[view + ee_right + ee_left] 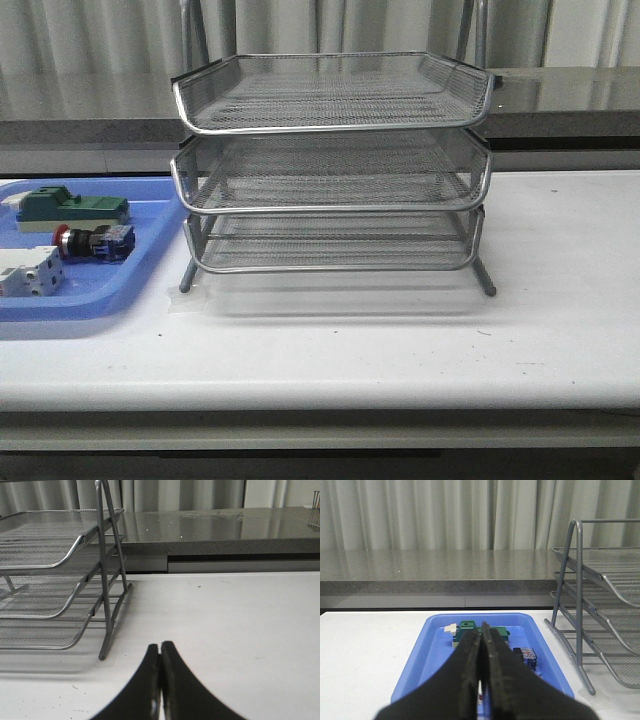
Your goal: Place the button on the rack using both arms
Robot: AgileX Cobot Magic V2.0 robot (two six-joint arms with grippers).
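Left tool (pixel 481 636), right tool (pixel 160 652) closed, empty

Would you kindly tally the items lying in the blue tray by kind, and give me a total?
Red-capped button: 1
Green-and-beige block: 1
White terminal block: 1
Total in the blue tray: 3

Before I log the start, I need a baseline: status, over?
Left gripper and right gripper shut, empty. Button lying in blue tray, left of rack. Nothing blocking.
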